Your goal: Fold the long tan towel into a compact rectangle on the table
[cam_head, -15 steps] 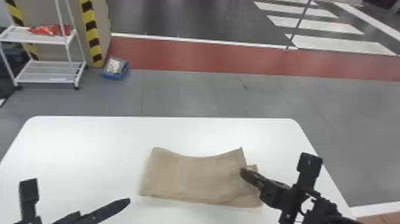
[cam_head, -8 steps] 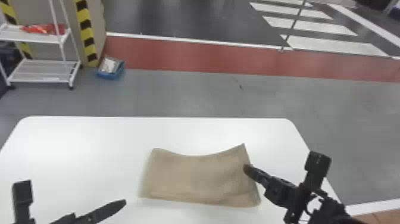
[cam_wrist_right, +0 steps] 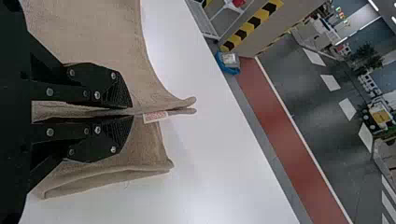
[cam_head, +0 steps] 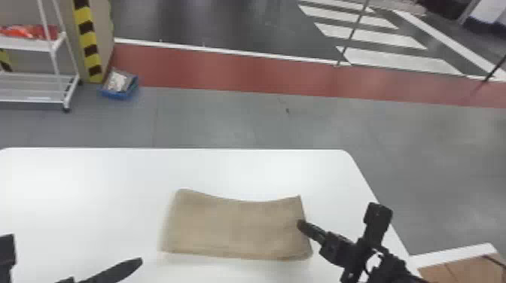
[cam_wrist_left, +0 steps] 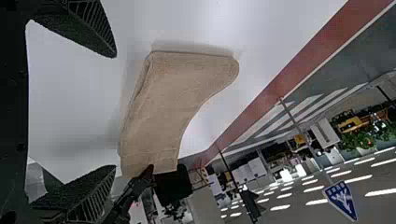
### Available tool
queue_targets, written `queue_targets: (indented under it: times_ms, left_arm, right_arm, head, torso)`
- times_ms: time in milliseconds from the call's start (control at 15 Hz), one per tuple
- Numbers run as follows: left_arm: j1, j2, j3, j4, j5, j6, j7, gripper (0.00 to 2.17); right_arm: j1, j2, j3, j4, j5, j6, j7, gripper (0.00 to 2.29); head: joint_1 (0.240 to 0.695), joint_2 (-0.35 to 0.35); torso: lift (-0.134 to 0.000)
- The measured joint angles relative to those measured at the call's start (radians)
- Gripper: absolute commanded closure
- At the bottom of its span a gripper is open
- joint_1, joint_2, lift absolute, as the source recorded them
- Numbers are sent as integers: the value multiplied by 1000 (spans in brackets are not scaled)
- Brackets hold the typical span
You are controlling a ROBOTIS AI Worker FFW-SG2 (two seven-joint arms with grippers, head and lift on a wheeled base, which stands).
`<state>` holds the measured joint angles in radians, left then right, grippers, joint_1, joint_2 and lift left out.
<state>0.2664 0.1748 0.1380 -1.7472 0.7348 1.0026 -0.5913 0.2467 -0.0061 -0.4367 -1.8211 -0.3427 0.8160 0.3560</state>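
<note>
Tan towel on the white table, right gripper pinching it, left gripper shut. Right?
Not quite: the left gripper is open, its fingers wide apart in the left wrist view. The rest holds: the tan towel is on the white table, and the right gripper is pinching it.

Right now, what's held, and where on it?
Towel, pinched in the right gripper at its right end, beside the small tag. Left gripper is open and empty.
</note>
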Motion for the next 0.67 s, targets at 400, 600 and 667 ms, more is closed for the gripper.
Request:
queue_targets:
  times_ms: [400, 600, 667]
  left_arm:
    - [10, 4, 8, 7, -4, 0, -9, 29]
    - [15, 5, 13, -1, -2, 0, -15, 29]
    - [18, 6, 15, -9, 0, 0, -17, 29]
  right_arm:
    - [-66, 0, -5, 156, 117, -108, -9, 154]
    - [-72, 0, -5, 174, 140, -115, -22, 49]
    - [-61, 0, -8, 170, 144, -136, -25, 53]
  head:
    - [695, -321]
    - [695, -328]
    - [695, -334]
  torso:
    - [0]
    - [0]
    - [0]
